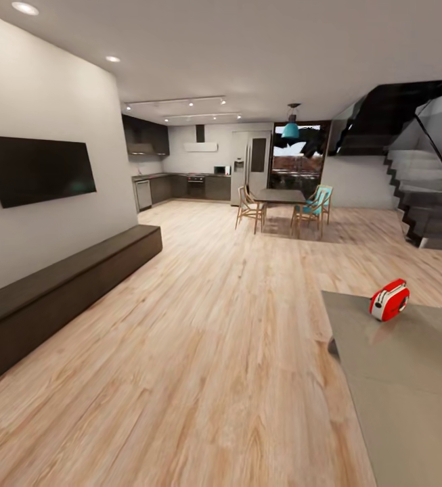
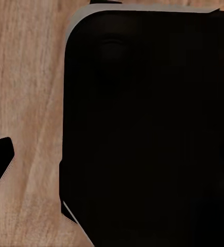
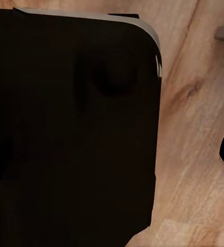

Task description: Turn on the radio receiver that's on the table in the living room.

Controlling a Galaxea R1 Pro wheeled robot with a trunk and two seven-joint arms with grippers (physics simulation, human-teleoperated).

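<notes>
The red radio point(image 1: 389, 299) stands tilted near the far edge of the grey table point(image 1: 396, 379), at about four o'clock in the head view. Wood floor point(image 1: 214, 338) spreads around; a dark bench point(image 1: 58, 291) and wall television point(image 1: 36, 168) sit at nine o'clock, dining table point(image 1: 279, 196) at twelve. Whether either gripper's fingers are apart or together cannot be told.

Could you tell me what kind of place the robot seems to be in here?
It looks like an open-plan home: a living area with a wall-mounted television and a low table bearing a red radio receiver, running on into a dining table with chairs and a kitchen at the back, beside a staircase.
</notes>
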